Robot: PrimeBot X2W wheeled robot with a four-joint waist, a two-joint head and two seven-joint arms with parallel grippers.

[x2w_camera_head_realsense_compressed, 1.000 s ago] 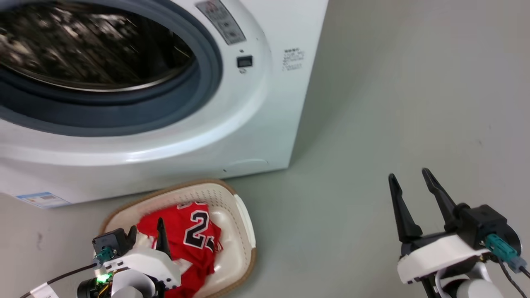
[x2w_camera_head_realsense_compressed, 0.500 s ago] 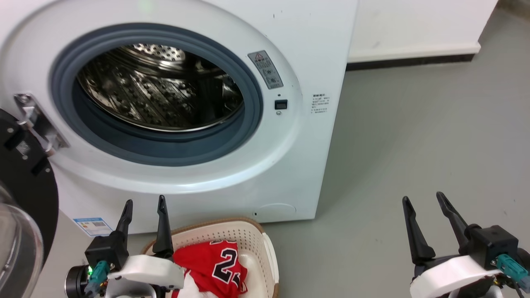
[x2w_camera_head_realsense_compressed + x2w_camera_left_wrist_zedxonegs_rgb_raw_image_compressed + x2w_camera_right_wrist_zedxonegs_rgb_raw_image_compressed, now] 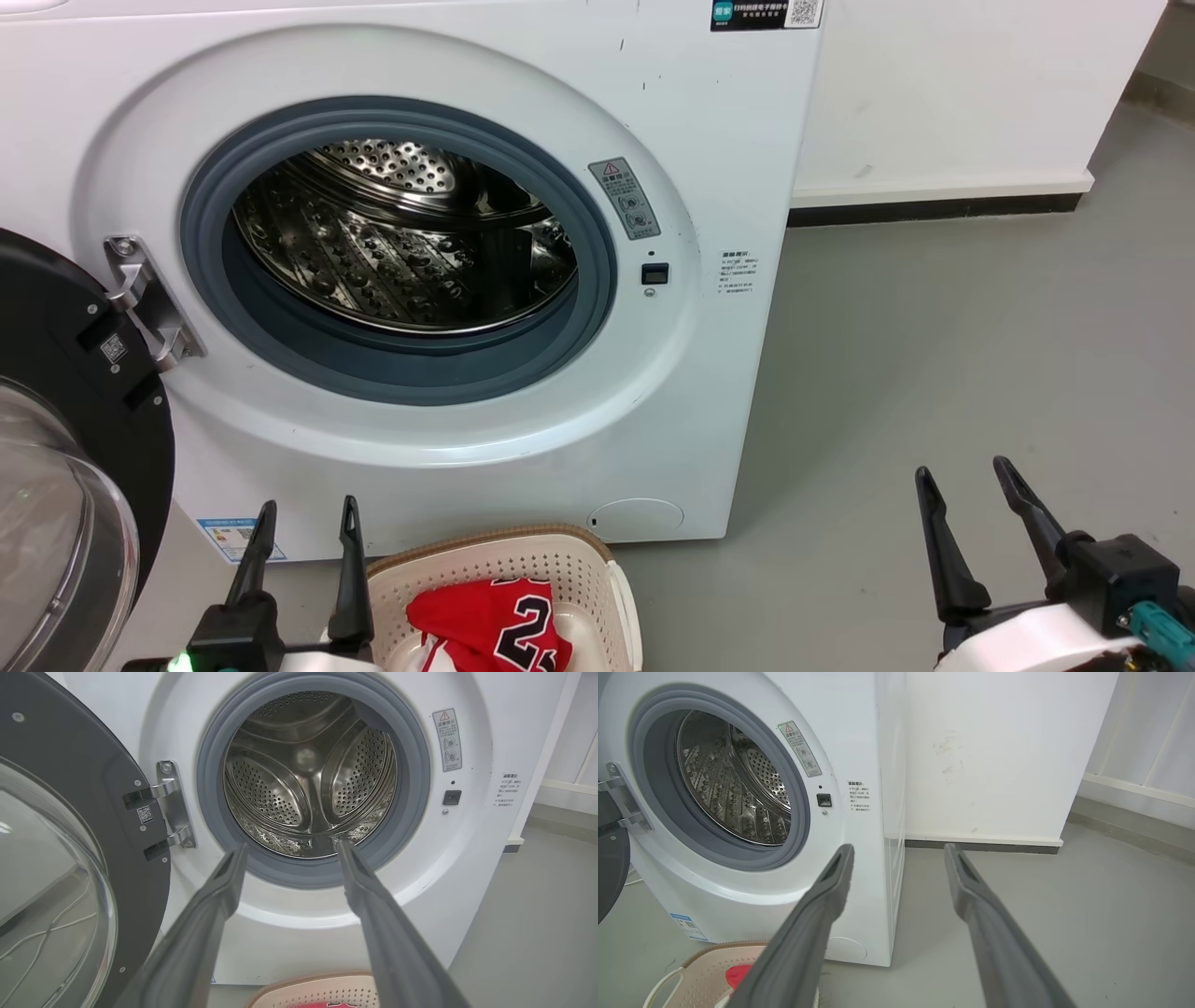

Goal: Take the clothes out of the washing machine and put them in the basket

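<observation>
Red clothes (image 3: pixel 485 623) lie in the basket (image 3: pixel 523 563), on the floor (image 3: pixel 887 373) just before the washing machine (image 3: pixel 728 392). We find its drum (image 3: pixel 392 252) bare. Left tool (image 3: pixel 309 504) and right tool (image 3: pixel 962 467) gape, empty. We judge unloading finished.

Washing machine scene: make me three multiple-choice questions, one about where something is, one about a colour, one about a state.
1. Where is the basket relative to the machine?
A. On top of it
B. Inside it
C. On the floor in front of it

2. What colour is the jersey in the basket?
A. Red
B. Blue
C. Green

3. How is the door?
A. Shut
B. Swung open
C. Lying on the floor

Answers: 1 C, the basket sits on the floor at the machine's foot. 2 A, red cloth with black numerals shows in it. 3 B, the door stands swung out at the machine's left.
</observation>
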